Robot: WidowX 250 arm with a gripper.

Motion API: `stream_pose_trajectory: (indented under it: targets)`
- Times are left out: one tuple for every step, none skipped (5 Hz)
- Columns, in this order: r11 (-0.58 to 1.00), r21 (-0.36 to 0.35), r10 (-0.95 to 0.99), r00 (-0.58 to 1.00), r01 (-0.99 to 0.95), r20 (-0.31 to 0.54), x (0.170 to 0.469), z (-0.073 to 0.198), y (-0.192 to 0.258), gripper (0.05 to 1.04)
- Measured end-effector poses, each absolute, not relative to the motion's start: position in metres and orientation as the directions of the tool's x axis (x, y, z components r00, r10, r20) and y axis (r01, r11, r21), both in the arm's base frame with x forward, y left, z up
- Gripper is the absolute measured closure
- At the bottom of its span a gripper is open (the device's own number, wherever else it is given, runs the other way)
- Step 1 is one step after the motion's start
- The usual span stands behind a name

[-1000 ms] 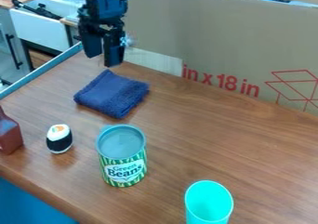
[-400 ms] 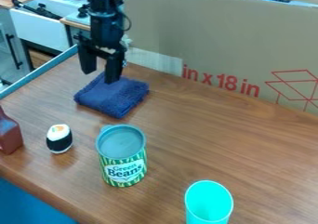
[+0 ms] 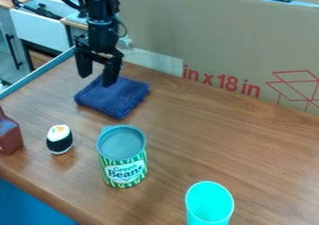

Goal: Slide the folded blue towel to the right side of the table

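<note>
The black gripper (image 3: 97,76) hangs at the upper left over the back left edge of a folded dark blue cloth (image 3: 113,98). Its two fingers stand apart with nothing between them, and the right one covers a bit of the cloth's back corner. In front of the cloth stands a green beans can (image 3: 123,161) with a grey-green top. A toy sushi piece (image 3: 59,139), white above and black below, is upright to the can's left.
At the left edge stands a reddish-brown bottle (image 3: 9,134). A turquoise cup (image 3: 209,203) is near the front. Cardboard (image 3: 218,42) walls the back of the wooden table (image 3: 205,140), and a blue-grey rail (image 3: 38,73) runs along its left side.
The gripper has come down and a little toward the camera, from behind the cloth to over its back part, shifting slightly left. Its fingers stay apart. The objects have not moved.
</note>
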State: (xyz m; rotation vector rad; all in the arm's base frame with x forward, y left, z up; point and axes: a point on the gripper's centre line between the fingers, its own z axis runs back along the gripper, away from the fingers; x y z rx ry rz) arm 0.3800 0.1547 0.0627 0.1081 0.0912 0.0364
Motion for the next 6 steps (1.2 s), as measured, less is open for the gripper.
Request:
stream_pose_trajectory:
  targets:
    - [0.992,0.119,0.047,0.994,-0.035,-0.103,0.383,0.050,0.158,0.083]
    - [0.993,0.113,0.046,0.992,-0.033,-0.120,0.384,0.037,0.157,0.083]
    - [0.996,0.093,0.028,0.993,-0.017,-0.117,0.389,0.033,0.149,0.083]
    - [0.997,0.079,-0.001,0.993,0.011,-0.120,0.397,0.032,0.117,0.083]
    - [0.996,0.064,-0.057,0.989,0.066,-0.137,0.406,0.030,0.075,0.083]
    - [0.991,0.013,-0.128,0.984,0.130,-0.126,0.411,0.028,0.022,0.083]
